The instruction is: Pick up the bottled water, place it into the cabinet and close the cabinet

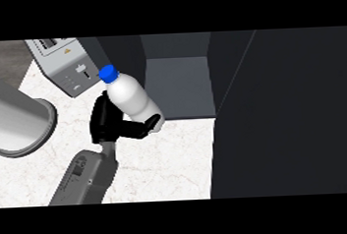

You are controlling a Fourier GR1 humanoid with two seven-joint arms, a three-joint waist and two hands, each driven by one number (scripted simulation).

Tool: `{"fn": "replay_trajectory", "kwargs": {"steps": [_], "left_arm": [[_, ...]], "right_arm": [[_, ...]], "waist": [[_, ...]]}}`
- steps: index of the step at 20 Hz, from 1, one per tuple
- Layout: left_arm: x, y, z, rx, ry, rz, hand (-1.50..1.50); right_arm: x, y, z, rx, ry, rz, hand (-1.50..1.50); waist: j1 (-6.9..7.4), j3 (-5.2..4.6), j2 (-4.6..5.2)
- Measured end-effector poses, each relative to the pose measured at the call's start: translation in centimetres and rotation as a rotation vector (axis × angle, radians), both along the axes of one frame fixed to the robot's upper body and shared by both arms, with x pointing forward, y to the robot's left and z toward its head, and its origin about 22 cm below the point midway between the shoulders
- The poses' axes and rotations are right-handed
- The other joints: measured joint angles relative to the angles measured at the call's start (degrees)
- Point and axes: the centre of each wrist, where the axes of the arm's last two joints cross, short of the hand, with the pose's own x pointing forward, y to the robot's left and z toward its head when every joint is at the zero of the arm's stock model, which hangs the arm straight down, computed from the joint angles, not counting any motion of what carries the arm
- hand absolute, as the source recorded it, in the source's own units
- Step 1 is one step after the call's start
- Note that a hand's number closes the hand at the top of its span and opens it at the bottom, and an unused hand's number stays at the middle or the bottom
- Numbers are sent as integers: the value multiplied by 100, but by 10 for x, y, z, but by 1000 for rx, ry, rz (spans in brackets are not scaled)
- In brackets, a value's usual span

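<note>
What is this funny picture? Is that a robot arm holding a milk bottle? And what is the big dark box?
You are looking down through the robot's own eyes at a pale kitchen counter. The grey arm coming up from the bottom ends in a black hand. I can't be sure which of its two hands it is; only one shows. Its fingers curl round a white bottle with a blue cap. It is bottled water, not milk. The big dark box is a cabinet, and its door stands open at the right. At the top left is a grey toaster, and at the left a big grey cylinder.
</note>
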Motion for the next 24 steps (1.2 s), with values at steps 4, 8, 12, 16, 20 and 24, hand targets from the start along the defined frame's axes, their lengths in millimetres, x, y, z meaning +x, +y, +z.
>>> {"fn": "replay_trajectory", "kwargs": {"steps": [4,8,12,16,20,24], "left_arm": [[1,-9,2,62,2,46,150],[1,-16,3,125,5,91,150],[-1,-19,3,186,9,156,150],[-2,-19,3,235,11,200,150],[-4,-19,2,281,2,228,150],[-5,-18,0,336,-13,252,150]], "right_arm": [[3,3,-2,-5,2,13,-150],[6,6,-4,0,-1,21,-150],[7,7,-5,5,-4,33,-150],[8,7,-4,8,-4,44,-150],[10,7,-5,7,-2,53,-150],[11,8,-6,11,-3,67,-150]], "waist": [[-49,3,-6],[-93,19,-17],[-156,31,-35],[-229,39,-33],[-281,47,-31],[-334,56,-31]]}}
